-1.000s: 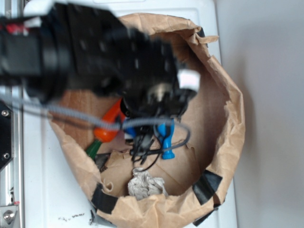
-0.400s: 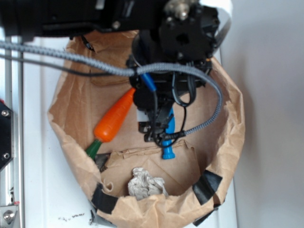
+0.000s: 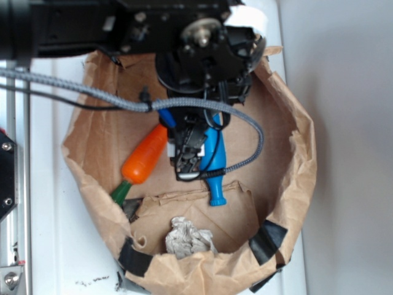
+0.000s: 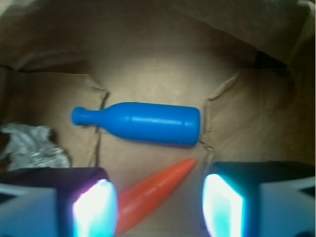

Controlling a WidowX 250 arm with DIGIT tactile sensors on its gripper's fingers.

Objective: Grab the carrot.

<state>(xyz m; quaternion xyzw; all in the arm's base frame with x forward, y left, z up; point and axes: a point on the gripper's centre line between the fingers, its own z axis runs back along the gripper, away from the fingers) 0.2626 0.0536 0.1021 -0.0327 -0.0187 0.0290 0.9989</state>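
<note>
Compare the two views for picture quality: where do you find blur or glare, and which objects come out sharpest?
Exterior view: the arm near the lens is dark and soft, hiding part of the blue bottle; the carrot and paper bag are fairly crisp. Wrist view: slightly soft overall; the tool, open, has fingers that glare white-cyan and blurred at the bottom edge; the bottle is clearest.

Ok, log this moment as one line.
stage: approach | gripper: open, above bag floor | carrot: tip between fingers, ungrasped | bottle: beside carrot, apart

White table [image 3: 49, 246] carries brown paper bag [image 3: 295, 184], rim rolled down; dark specks [image 3: 92, 283] near-left.
</note>
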